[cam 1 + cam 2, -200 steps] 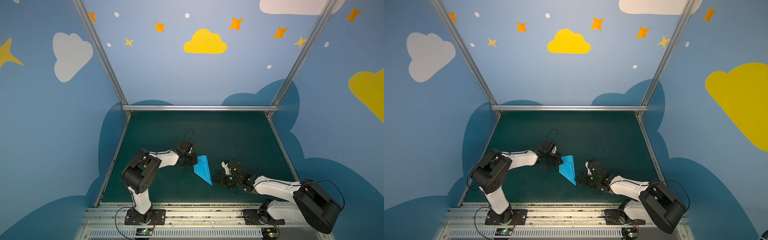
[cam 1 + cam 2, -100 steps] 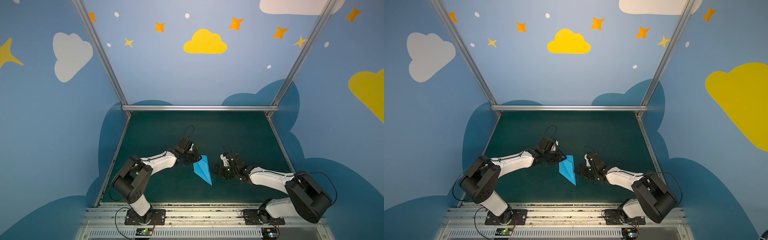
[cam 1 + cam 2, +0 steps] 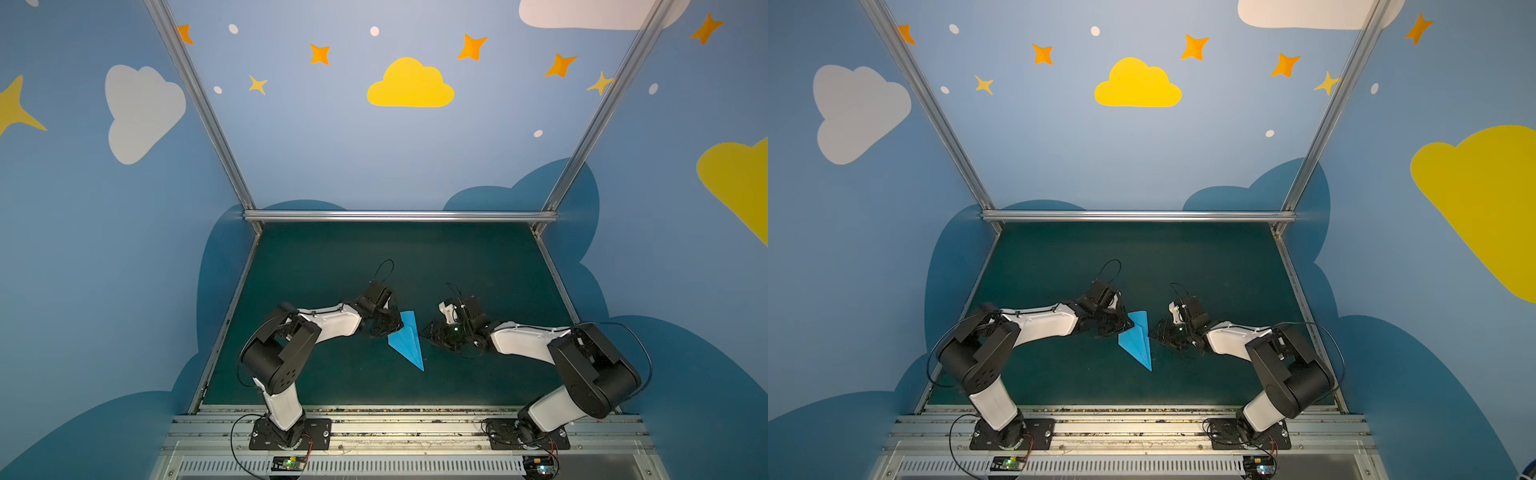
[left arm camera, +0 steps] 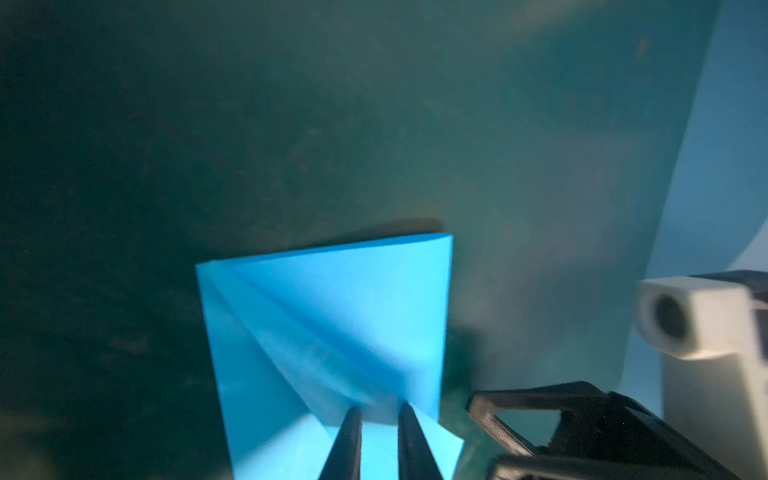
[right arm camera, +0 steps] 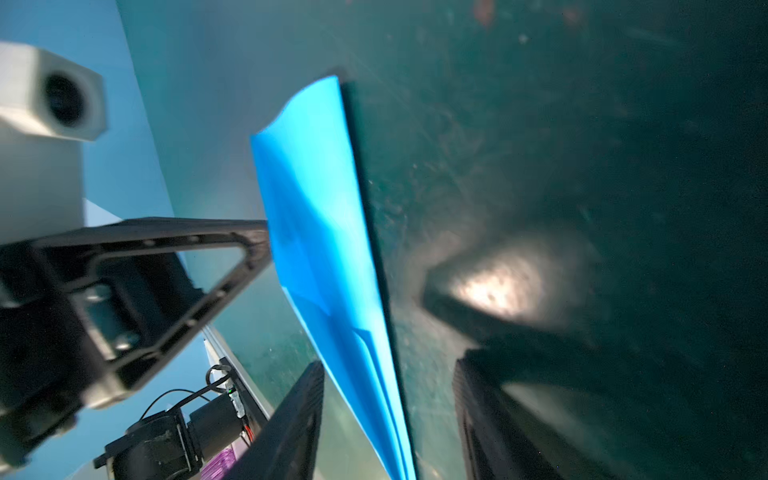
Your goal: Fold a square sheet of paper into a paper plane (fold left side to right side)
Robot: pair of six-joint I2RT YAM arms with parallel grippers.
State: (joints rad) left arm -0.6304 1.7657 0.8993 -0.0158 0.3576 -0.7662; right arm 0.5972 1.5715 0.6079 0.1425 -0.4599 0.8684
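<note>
Flanking plane [image 3: 407, 343] mid-mat [image 3: 374, 266], nose to 6 o'clock. L gripper [image 3: 392, 329] at its 9, jaws narrow at raised wing flap, can't tell if pinching. R gripper [image 3: 428, 333] at its 3, jaws half-wide around folded edge, unclamped, moving up along it toward tail.

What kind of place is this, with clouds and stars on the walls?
Most likely a robot lab booth. The left arm and right arm are bolted to a metal rail, a metal frame holds the painted walls, and a blue paper plane lies on the green mat.
</note>
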